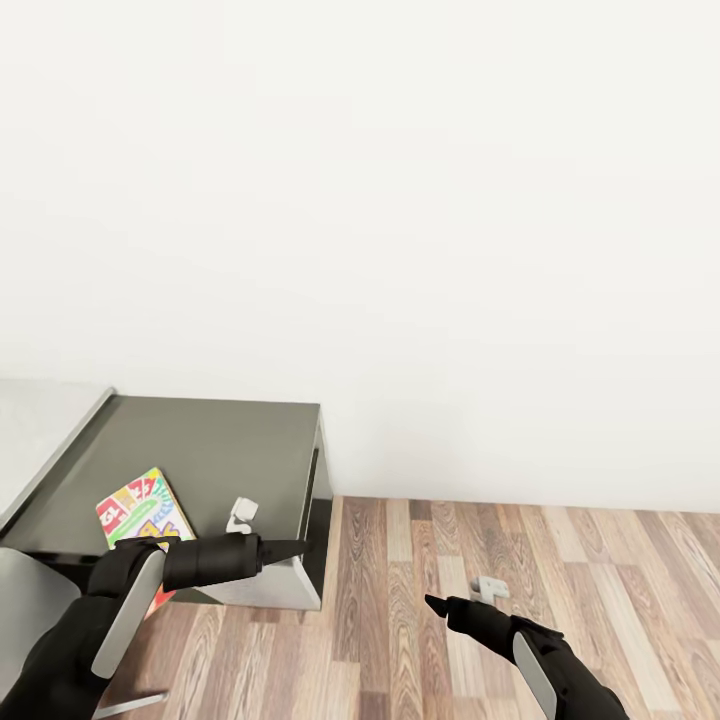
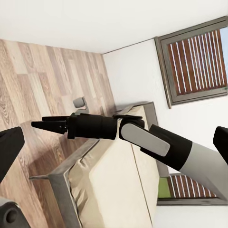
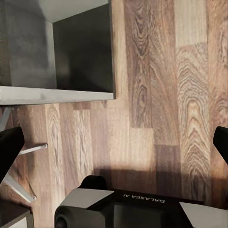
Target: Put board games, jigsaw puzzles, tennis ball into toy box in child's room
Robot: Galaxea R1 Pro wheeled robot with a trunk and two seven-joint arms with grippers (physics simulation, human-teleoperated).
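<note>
The robot stood facing a bare white wall [image 1: 400, 200], both arms held low in front of it. On the dark grey lower section of the table [image 1: 200, 440] lay one board game [image 1: 140, 515], a flat box in red, yellow and green print. The left gripper [image 1: 290, 548] hung over the table's near edge, just beside that box and a little to its right; the arm covered the box's near corner. Its fingers were wide open, holding nothing. The small white object [image 1: 240, 515] between box and gripper tip was the arm's own wrist camera.

The right gripper [image 1: 432, 603] hovered over the wood-plank floor [image 1: 560, 560], well apart from the table. In the left wrist view its fingers [image 2: 47, 126] were open, empty, with the beige bed [image 2: 118, 180] behind. The small grey object [image 1: 490, 588] near it was the arm's own wrist camera.
</note>
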